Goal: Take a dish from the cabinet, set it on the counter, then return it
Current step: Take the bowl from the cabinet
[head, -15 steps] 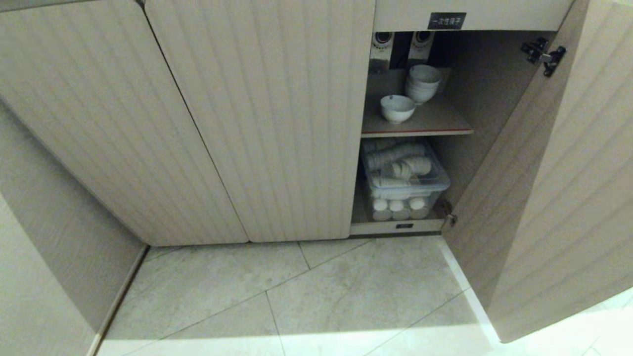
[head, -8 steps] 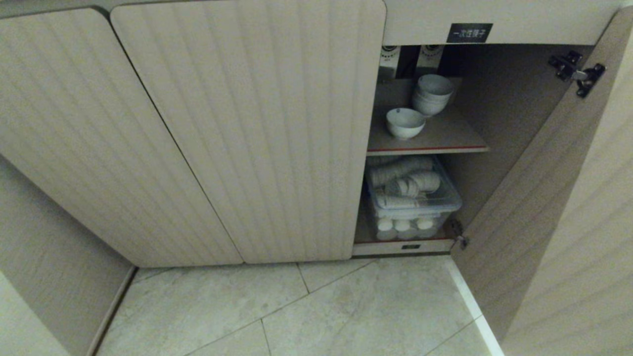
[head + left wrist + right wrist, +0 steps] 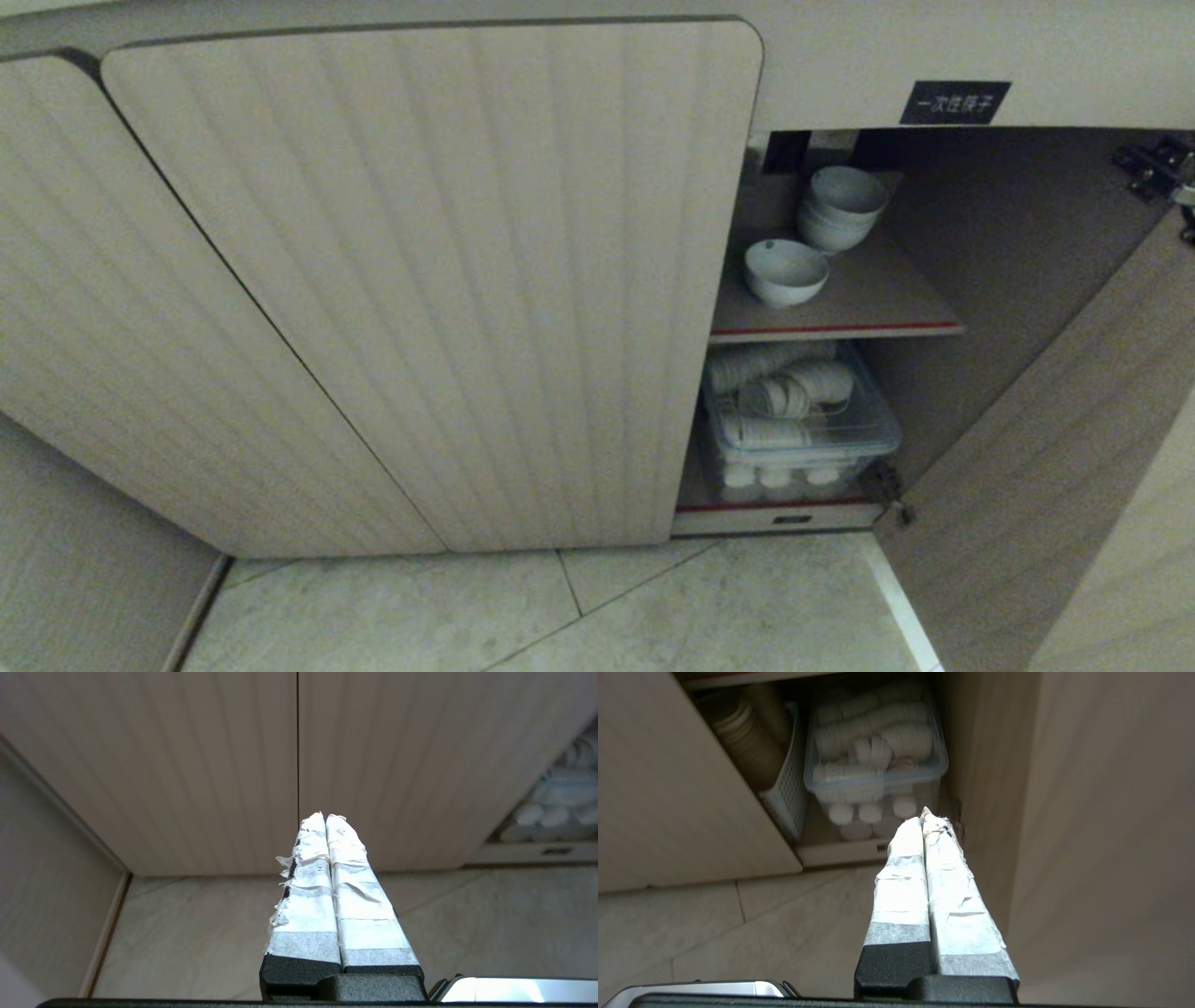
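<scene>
Dish (image 3: 786, 272) sits on upper cabinet shelf (image 3: 868, 308), in front of bowl stack (image 3: 840, 207); door open. Left gripper (image 3: 325, 817) & right gripper (image 3: 924, 816) closed, empty. Pickup, table placement, return all pending.

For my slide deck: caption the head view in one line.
Open cabinet: single white dish on red-edged shelf before a bowl stack; neither arm in view.

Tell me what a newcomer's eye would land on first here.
The open cabinet bay draws the eye: a single white dish sits on its red-edged shelf, in front of a pile of bowls. Below stands a clear bin of white cups. Both taped pincers, left and right, are shut and empty.
</scene>
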Controlling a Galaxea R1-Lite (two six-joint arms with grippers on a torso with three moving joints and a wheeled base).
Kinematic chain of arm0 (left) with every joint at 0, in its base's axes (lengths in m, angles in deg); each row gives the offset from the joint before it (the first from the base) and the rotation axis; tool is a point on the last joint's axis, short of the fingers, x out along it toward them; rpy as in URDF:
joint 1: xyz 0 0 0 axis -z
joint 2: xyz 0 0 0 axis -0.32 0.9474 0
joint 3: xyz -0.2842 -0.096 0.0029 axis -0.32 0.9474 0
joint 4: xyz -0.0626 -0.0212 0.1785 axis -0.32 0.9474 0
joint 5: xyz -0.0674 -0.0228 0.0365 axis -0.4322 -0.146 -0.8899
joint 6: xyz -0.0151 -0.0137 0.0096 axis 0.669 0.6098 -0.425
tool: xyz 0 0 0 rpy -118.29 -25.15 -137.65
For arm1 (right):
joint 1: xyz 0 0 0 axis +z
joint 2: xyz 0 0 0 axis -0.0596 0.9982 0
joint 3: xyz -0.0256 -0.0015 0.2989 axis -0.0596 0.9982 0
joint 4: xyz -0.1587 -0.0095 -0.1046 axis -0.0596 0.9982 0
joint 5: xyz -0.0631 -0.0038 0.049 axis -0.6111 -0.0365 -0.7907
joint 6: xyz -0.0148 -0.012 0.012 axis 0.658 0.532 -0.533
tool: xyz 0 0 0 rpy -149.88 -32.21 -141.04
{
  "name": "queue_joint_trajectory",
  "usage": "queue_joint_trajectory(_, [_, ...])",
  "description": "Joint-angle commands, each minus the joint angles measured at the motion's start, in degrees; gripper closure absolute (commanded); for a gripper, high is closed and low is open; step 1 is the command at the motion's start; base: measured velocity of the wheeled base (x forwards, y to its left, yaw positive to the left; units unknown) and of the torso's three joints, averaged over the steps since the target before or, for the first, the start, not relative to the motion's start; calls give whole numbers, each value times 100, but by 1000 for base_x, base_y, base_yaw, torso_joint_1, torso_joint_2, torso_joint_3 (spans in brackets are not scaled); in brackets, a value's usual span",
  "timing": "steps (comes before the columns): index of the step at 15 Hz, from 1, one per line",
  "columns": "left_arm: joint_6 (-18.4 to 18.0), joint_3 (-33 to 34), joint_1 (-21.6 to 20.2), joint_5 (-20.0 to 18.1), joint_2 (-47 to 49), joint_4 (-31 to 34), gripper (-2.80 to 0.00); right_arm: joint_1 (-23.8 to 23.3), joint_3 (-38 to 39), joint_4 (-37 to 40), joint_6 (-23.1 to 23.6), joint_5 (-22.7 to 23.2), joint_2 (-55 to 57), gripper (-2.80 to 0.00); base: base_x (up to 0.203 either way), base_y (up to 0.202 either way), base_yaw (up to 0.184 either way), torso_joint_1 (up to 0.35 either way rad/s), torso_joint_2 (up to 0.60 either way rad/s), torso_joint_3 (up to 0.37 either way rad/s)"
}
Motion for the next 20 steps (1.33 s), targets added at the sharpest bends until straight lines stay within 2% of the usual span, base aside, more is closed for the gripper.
queue_joint_trajectory(1, [3, 0, 0, 0, -2, -4, 0, 0, 0, -2, -2, -1, 0, 0, 200, 0, 7, 0, 2, 2])
queue_joint_trajectory(6, [-6, 0, 0, 0, -2, -4, 0, 0, 0, -2, -2, -1, 0, 0, 162, 0, 2, 5, 2, 0])
queue_joint_trajectory(20, [-6, 0, 0, 0, -2, -4, 0, 0, 0, 7, 56, -1, 0, 0, 0, 0, 0, 0, 0, 0])
